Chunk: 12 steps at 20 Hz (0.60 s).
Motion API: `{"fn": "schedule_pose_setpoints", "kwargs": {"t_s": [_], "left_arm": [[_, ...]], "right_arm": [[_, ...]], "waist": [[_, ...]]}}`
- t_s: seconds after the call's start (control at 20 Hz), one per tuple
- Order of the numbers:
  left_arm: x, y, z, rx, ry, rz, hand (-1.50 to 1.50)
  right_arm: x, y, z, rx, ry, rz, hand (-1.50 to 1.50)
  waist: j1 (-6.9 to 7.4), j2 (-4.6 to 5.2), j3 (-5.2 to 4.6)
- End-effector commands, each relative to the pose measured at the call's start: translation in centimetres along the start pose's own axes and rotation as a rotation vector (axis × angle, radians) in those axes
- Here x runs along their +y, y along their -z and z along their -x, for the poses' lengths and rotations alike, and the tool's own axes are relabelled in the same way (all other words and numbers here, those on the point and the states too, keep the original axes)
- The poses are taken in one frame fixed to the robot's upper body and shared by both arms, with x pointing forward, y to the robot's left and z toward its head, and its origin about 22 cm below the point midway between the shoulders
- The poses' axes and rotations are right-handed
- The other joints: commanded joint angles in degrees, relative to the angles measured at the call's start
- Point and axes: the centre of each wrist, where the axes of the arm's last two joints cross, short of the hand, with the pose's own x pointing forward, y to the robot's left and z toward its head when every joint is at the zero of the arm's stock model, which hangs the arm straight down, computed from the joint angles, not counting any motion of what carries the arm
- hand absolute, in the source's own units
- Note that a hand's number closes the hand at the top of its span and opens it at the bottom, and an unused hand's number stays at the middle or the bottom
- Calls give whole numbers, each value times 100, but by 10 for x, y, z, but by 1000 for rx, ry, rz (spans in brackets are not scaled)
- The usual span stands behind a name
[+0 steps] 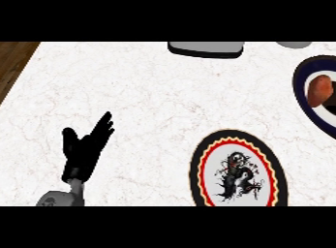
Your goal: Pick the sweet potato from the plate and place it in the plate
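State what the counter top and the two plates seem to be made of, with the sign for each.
Counter top: looks like white marble or stone, going by its faint veining. Dragon plate: probably glazed ceramic, with printed red, yellow and black rings. Dark-rimmed plate: likely ceramic too, with smooth dark and white bands; the sweet potato lies on it.

A kitchen, by the look of it: a white marbled counter [149,97] fills most of the frame, with dark wood flooring [2,68] showing at the upper left. Two decorated plates sit on it, a dragon-patterned plate [207,191] at lower right and a navy-rimmed plate [306,104] at the right edge holding a sweet potato [320,90].
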Motion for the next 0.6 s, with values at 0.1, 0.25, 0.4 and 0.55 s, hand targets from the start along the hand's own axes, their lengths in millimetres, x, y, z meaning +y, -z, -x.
{"fn": "schedule_pose_setpoints", "kwargs": {"t_s": [0.1, 0.25, 0.4, 0.55], "left_arm": [[-6, 1, 4, -4, 2, -2, 0], [0, -3, 7, 5, -14, 4, 0], [3, -5, 12, 14, -8, -36, 0], [6, 2, -3, -14, -4, -26, 0]], "right_arm": [[18, 13, -8, -50, 128, -75, -150], [17, 15, -9, -125, 287, -18, -150], [-3, 4, -1, -142, 401, 54, -150], [-10, 11, -7, -88, 478, 87, -150]], "waist": [[-8, 4, 10], [-53, -14, 16], [-159, -23, 19], [-127, -9, 12]]}}
